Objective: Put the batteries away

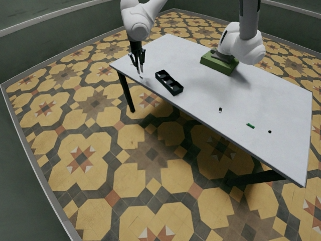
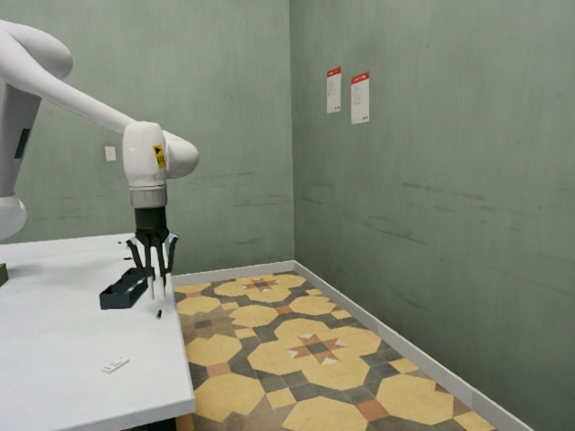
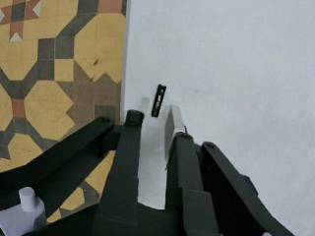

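Note:
A small dark battery point(image 3: 157, 100) point(image 2: 158, 313) lies on the white table point(image 1: 207, 88) point(image 2: 56, 334) point(image 3: 236, 59), close to its edge. My gripper point(image 1: 140, 70) point(image 2: 157, 289) point(image 3: 157, 113) points straight down a little above the table, its tips just short of the battery. The fingers stand a narrow gap apart with nothing between them. The black three-compartment bin point(image 1: 178, 91) point(image 2: 116, 300) stands flat just beside the gripper; small silvery items show in its compartments. I cannot read a letter on it.
Further along the table lie a small black-and-white item point(image 1: 219, 110), a green item point(image 1: 250, 125) and a black round item point(image 1: 269, 131). A white card point(image 2: 114, 364) lies near the corner. The arm's green base block point(image 1: 218, 65) stands at the back. The table edge drops off beside the battery.

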Action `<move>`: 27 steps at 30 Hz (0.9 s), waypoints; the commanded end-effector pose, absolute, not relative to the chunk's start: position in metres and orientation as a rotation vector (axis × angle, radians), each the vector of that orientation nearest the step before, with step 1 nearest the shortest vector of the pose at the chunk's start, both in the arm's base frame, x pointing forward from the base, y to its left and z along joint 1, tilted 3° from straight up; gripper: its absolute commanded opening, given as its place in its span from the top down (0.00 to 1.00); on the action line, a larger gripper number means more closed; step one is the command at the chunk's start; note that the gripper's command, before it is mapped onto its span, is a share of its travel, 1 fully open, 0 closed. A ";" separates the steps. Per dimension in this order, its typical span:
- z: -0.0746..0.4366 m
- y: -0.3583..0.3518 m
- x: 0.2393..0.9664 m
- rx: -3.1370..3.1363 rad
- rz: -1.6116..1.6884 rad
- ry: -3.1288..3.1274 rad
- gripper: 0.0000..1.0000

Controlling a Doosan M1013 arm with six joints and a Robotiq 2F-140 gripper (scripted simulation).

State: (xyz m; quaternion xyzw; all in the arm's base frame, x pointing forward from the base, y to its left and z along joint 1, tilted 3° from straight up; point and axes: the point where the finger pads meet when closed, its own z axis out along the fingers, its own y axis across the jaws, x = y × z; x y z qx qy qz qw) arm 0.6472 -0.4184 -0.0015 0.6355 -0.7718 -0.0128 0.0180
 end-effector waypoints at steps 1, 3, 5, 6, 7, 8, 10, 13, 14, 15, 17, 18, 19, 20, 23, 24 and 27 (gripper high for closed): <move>-0.009 -0.419 0.647 1.974 -0.037 -2.398 0.77; -0.009 -0.419 0.647 1.974 -0.037 -2.398 0.77; -0.017 -0.419 0.647 1.974 -0.037 -2.398 0.77; -0.021 -0.419 0.647 1.974 -0.037 -2.398 0.77; -0.025 -0.419 0.647 1.974 -0.037 -2.398 0.77; -0.029 -0.419 0.647 1.974 -0.037 -2.398 0.77; -0.036 -0.419 0.646 1.974 -0.037 -2.398 0.77; -0.038 -0.419 0.646 1.974 -0.037 -2.398 0.77; -0.040 -0.419 0.646 1.974 -0.037 -2.398 0.77; -0.041 -0.419 0.646 1.974 -0.037 -2.398 0.77; -0.044 -0.419 0.646 1.974 -0.037 -2.398 0.77; -0.045 -0.419 0.646 1.974 -0.037 -2.398 0.77; -0.045 -0.419 0.646 1.974 -0.037 -2.398 0.77; -0.045 -0.419 0.646 1.974 -0.037 -2.398 0.77; -0.048 -0.419 0.646 1.974 -0.037 -2.398 0.77; -0.048 -0.419 0.646 1.974 -0.037 -2.398 0.77; -0.048 -0.419 0.646 1.974 -0.037 -2.398 0.77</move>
